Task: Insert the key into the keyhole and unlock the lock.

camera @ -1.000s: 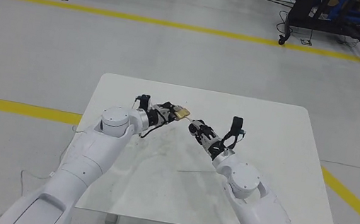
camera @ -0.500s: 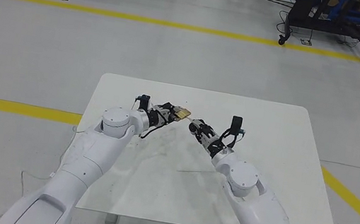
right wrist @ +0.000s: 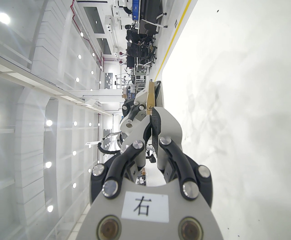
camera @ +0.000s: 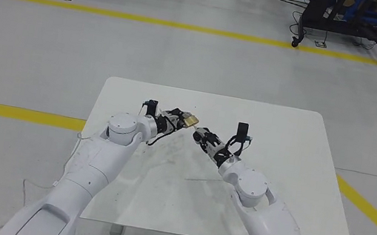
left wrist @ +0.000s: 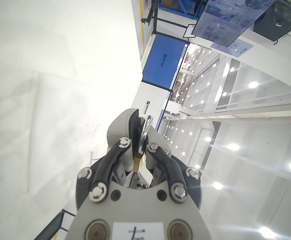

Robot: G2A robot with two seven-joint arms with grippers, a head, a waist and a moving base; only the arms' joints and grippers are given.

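A brass padlock (camera: pixel 190 120) hangs above the white table (camera: pixel 284 126), with my left gripper (camera: pixel 184 119) shut on it. In the left wrist view its brass body (left wrist: pixel 138 162) sits deep between the fingers and the silver shackle (left wrist: pixel 145 129) reaches to their tips. My right gripper (camera: pixel 200 132) is shut just right of the lock. In the right wrist view its pads (right wrist: pixel 156 122) are pressed together right at the lock's brass end (right wrist: pixel 150 95). The key is almost wholly hidden between them.
The table's rounded edges lie far from both grippers. Its surface around and under the arms is bare white. Racks and carts (camera: pixel 347 24) stand on the floor beyond the yellow line.
My right gripper has slid left and a little back, closing the gap to the padlock. The left gripper holds the lock where it was.
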